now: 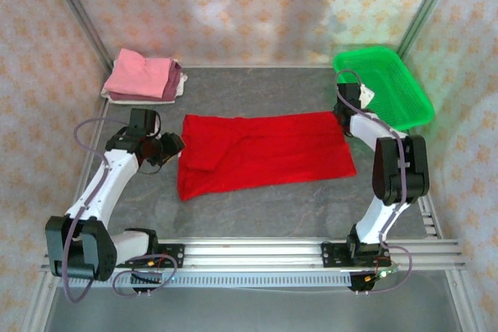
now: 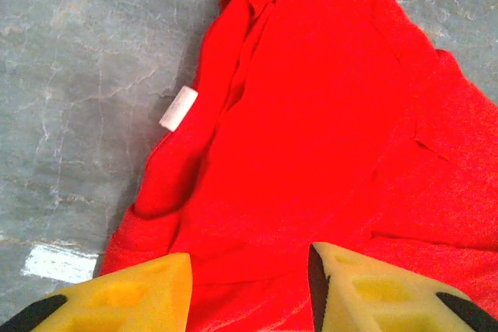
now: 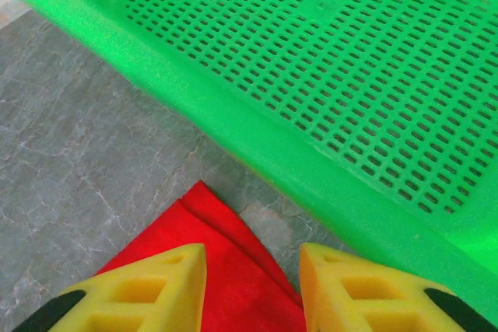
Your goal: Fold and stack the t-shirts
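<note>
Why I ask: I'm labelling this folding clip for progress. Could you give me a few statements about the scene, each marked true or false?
1. The red t-shirt lies on the table between the two arms. True.
2. The stack of folded shirts sits inside the green basket. False: the stack is on the table at the far left, and the basket stands at the far right.
3. The left gripper is clamped shut on the red t-shirt. False: its jaws stand apart over the cloth.
4. The right gripper is over a corner of the red t-shirt, beside the green basket. True.
</note>
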You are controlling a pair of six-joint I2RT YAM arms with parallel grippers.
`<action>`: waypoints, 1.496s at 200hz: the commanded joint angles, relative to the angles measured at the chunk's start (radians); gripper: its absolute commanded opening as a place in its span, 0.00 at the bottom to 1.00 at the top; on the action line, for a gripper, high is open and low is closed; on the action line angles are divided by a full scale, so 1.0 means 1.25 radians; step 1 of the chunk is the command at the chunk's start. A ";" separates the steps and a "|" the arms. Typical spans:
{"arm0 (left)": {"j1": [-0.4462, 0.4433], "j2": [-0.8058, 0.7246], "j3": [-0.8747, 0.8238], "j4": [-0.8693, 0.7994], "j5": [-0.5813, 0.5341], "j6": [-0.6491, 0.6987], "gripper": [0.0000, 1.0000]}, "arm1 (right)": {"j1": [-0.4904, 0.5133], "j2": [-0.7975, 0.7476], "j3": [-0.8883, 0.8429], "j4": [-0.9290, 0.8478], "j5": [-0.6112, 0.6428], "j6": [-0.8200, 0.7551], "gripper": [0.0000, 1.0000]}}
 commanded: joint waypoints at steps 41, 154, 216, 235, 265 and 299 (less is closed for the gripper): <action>-0.046 0.117 0.022 0.120 0.055 0.104 0.37 | 0.099 -0.059 0.059 -0.078 -0.146 -0.053 0.38; -0.376 0.486 0.284 -0.063 -0.322 0.324 0.53 | 0.191 -0.252 -0.256 0.297 -0.276 -0.019 0.41; -0.376 0.519 0.307 -0.086 -0.371 0.302 0.01 | 0.191 -0.331 -0.330 0.298 -0.219 -0.038 0.43; -0.376 0.492 0.314 -0.109 -0.384 0.297 0.00 | 0.191 -0.322 -0.324 0.292 -0.224 -0.036 0.43; -0.377 0.440 0.316 -0.131 -0.381 0.294 0.00 | 0.191 -0.301 -0.307 0.282 -0.239 -0.037 0.44; -0.362 0.392 0.305 -0.122 -0.287 0.304 0.00 | 0.191 -0.291 -0.305 0.285 -0.254 -0.027 0.44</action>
